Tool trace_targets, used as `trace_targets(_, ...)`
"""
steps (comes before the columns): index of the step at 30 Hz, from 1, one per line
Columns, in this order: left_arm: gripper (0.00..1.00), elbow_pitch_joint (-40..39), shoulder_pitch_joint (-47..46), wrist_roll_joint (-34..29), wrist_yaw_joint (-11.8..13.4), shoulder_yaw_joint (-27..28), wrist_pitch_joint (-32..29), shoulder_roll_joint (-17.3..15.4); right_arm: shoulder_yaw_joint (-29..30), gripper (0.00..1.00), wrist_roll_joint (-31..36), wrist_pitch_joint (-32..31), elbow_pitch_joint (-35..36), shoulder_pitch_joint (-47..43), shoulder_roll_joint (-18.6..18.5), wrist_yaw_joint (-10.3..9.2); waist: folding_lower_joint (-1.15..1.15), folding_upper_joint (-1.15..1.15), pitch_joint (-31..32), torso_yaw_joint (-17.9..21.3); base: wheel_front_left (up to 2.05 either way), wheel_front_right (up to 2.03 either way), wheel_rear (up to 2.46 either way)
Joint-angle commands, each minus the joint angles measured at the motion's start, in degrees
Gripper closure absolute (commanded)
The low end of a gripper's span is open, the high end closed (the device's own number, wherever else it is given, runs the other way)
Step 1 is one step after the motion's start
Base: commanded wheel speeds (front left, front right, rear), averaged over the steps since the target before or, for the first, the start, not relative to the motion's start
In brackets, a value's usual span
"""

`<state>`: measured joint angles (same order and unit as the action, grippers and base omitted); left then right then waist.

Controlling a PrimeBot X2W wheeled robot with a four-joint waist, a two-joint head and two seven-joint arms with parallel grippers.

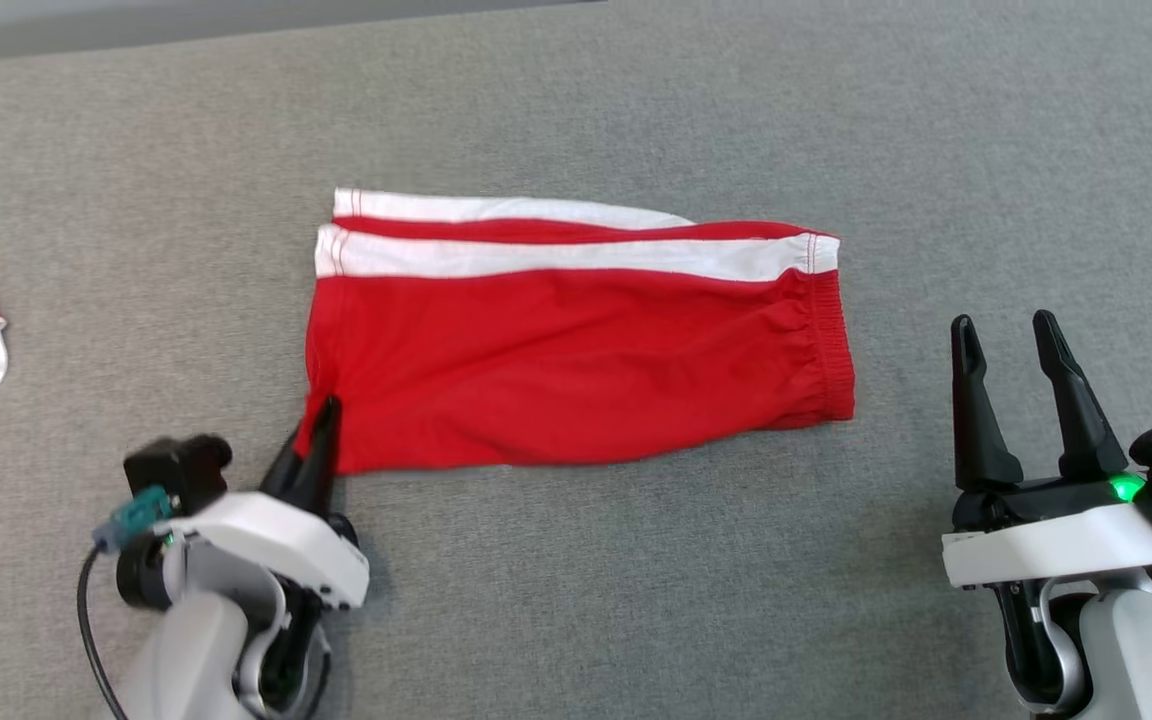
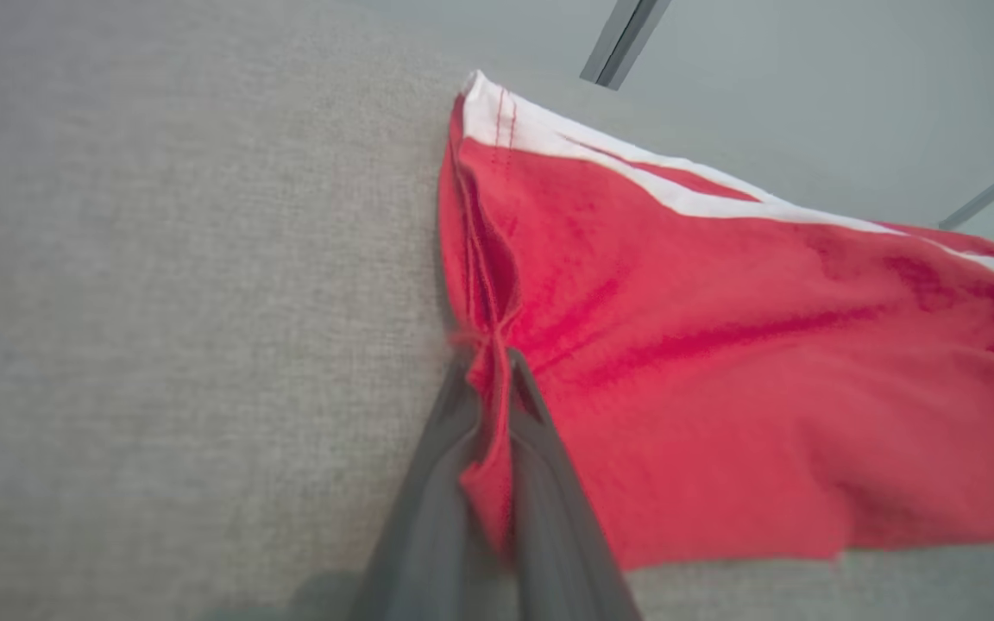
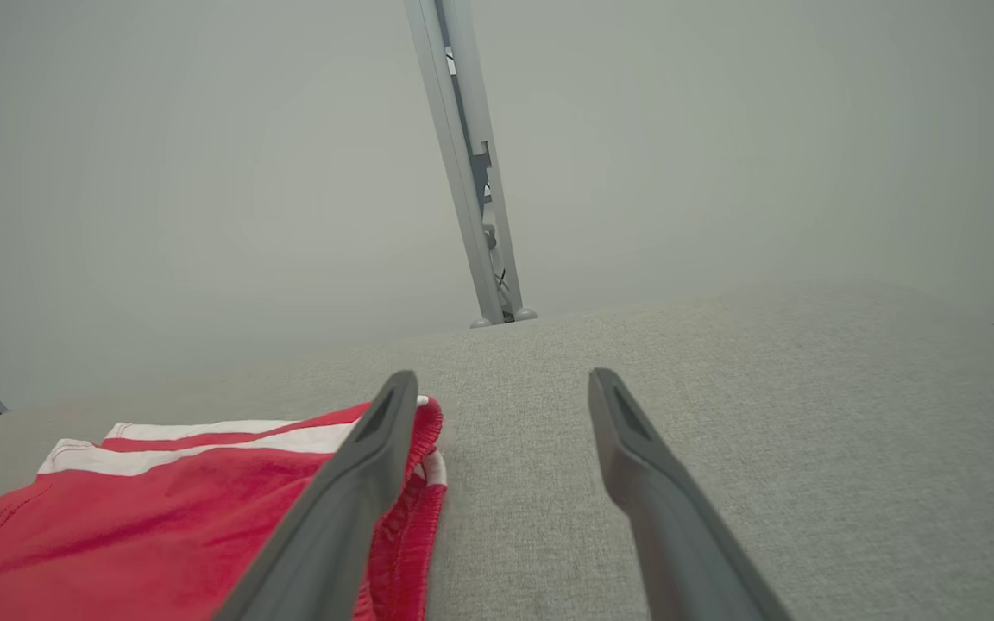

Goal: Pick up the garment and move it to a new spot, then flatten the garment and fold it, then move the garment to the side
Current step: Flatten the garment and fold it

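Red, thin and limp, the garment lies flat just ahead of the left pincer, which is pinched shut on its hem corner, while the right pincer stands wide and empty, the waistband corner to its left probably the best second hold.

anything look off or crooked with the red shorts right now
Slightly. The red shorts lie folded, but the layers are not lined up: a second white stripe pokes out past the far edge. The fabric bunches where the left claw pinches the near corner. Nothing looks torn or spilled.
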<state>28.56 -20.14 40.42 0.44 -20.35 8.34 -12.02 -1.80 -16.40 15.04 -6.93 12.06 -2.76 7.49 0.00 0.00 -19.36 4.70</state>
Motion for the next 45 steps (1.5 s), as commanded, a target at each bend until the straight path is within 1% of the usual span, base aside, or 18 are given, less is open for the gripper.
trace_targets(1,1.0,-0.9,2.4,0.7,1.1,0.2,-0.4,0.2,0.2,0.0,0.6,-0.2,0.0,-0.6,-0.2,0.01,0.0,0.0,0.7,-0.6,0.0,0.0,0.0)
trace_targets(3,1.0,-4.0,4.2,1.1,2.3,0.5,-0.6,0.5,0.5,0.0,0.9,-0.5,0.1,-0.8,-0.3,0.01,0.0,0.0,1.1,-1.1,0.0,0.0,0.0)
trace_targets(6,1.0,-7.4,6.1,0.7,3.0,-0.4,-1.3,0.4,0.6,0.0,1.1,-1.2,0.0,-1.1,-0.3,0.01,0.0,0.0,1.7,-1.4,0.0,0.0,0.0)
trace_targets(7,0.53,-8.0,6.6,0.6,3.4,-0.4,-1.3,0.3,0.4,0.0,1.2,-1.5,-0.2,-1.2,-0.2,0.01,0.0,0.0,2.0,-1.3,0.0,0.0,0.0)
trace_targets(8,0.0,-8.8,7.2,0.4,3.8,-0.3,-0.7,0.3,0.4,0.0,1.3,-1.6,-0.3,-1.4,-0.3,0.01,0.0,0.0,2.3,-1.3,0.0,0.0,0.0)
trace_targets(12,0.0,-12.5,7.8,-1.8,6.2,1.2,3.6,-0.4,0.3,0.0,2.3,-1.9,0.1,-1.7,-0.2,0.01,0.0,0.0,3.5,-1.0,0.0,0.0,0.0)
trace_targets(15,0.0,-15.9,7.7,-5.5,8.5,2.8,5.8,-1.7,0.5,0.0,3.8,-2.3,0.6,-1.8,-0.2,0.01,0.0,0.0,4.5,-1.0,0.0,0.0,0.0)
trace_targets(18,0.0,-19.6,7.5,-10.0,10.4,4.0,6.5,-3.0,0.8,0.0,5.6,-2.9,1.1,-2.1,-0.2,0.01,0.0,0.0,5.6,-1.2,0.0,0.0,0.0)
trace_targets(24,0.0,-25.6,10.0,-15.4,12.3,4.7,6.7,-5.5,1.8,0.0,7.6,-4.5,1.5,-3.6,-0.2,0.01,0.0,0.0,8.3,-1.8,0.0,0.0,0.0)
trace_targets(27,0.0,-27.1,10.9,-15.8,12.9,5.1,6.7,-6.0,2.1,0.0,8.1,-5.1,1.6,-4.3,-0.3,0.01,0.0,0.0,9.1,-1.9,0.0,0.0,0.0)
trace_targets(29,0.0,-29.1,12.6,-16.3,14.3,5.1,6.1,-6.0,2.3,0.0,8.4,-5.5,1.8,-5.0,-0.2,0.01,0.0,0.0,10.0,-2.2,0.0,0.0,0.0)
trace_targets(32,0.0,-30.6,14.8,-15.5,15.2,5.9,5.6,-6.4,2.5,0.0,8.7,-6.3,2.3,-6.1,-0.2,0.01,0.0,0.0,10.9,-2.5,0.0,0.0,0.0)
trace_targets(37,0.0,-32.1,16.6,-14.9,15.8,6.1,4.9,-6.8,3.2,0.0,8.6,-7.3,3.4,-7.3,-0.2,0.01,0.0,0.0,11.6,-3.1,0.0,0.0,0.0)
trace_targets(45,0.0,-32.5,16.8,-14.4,15.8,5.9,3.9,-7.1,3.0,0.0,7.7,-7.8,4.0,-7.8,-0.2,0.01,0.0,0.0,11.6,-3.4,0.0,0.0,0.0)
